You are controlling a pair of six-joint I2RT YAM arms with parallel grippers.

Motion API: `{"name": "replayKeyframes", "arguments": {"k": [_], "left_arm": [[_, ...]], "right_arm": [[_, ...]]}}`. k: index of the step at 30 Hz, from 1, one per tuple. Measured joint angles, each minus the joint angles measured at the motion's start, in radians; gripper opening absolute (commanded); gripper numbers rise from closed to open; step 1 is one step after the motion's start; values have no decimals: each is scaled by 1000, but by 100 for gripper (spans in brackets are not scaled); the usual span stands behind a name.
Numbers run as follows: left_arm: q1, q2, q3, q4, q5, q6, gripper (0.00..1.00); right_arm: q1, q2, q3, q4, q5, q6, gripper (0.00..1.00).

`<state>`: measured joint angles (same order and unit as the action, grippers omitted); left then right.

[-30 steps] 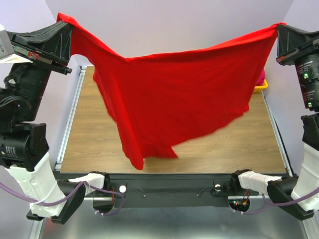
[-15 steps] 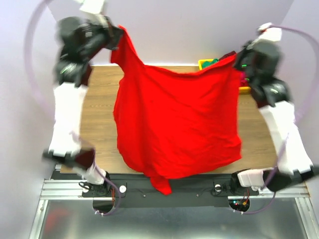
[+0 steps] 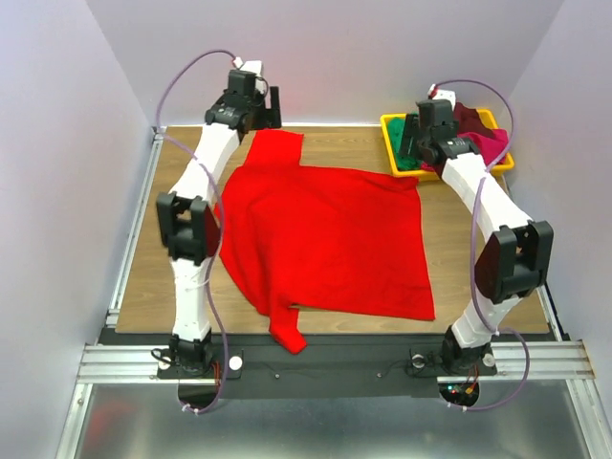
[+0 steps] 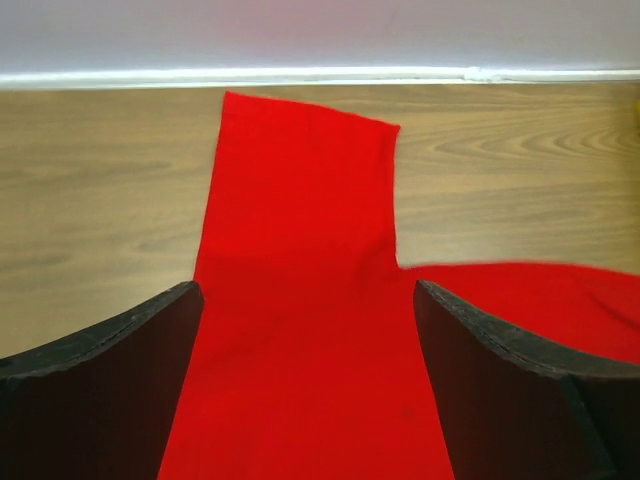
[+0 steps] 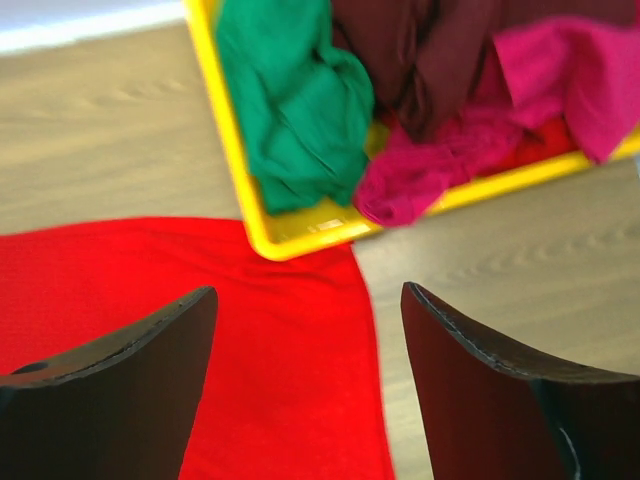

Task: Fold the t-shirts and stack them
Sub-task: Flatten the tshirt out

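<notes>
From my station I see the red t-shirt [image 3: 325, 239] lying spread out on the tabletop [image 3: 172, 258], roughly in the middle and fairly flat. One sleeve points toward the far wall on the left side. Another bit of cloth at the near left droops over the near edge of the tabletop.

The left end effector [image 4: 308, 292] sits over that far sleeve with its jaws wide. In the left wrist view the red cloth lies flat on the wood between the two fingers [image 4: 120, 340], and neither one pinches it. The right end effector [image 5: 308, 292] is also open wide with nothing in it. It hangs above the shirt's far right corner.

That corner ends just beside the near corner of the yellow tray [image 5: 235, 150] — I can't tell whether cloth and plastic actually touch. The tray stands at the far right of the tabletop and holds the other shirts in a loose heap: a green t-shirt [image 5: 295, 110] on the left, a dark maroon t-shirt [image 5: 420, 50] toward the far side, and a magenta-pink t-shirt [image 5: 480, 140] spilling toward the tray's near rim.
</notes>
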<state>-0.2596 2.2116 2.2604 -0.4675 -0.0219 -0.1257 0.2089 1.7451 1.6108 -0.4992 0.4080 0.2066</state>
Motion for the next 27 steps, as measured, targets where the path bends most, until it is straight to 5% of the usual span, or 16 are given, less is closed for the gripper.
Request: {"name": "replayKeyframes", "arguments": {"k": [9,17,27], "left_arm": [[6,-526,-472,83,55,-122,99],[8,-472,-767,73,84,-220,99],[74,-430,-922,87,157,-285,99]], "right_arm": [[0,-273,-195,83,-199,21,80],[1,-301,-465,80,-434,101,80],[2,-212,-520,96,-499,127,80]]}}
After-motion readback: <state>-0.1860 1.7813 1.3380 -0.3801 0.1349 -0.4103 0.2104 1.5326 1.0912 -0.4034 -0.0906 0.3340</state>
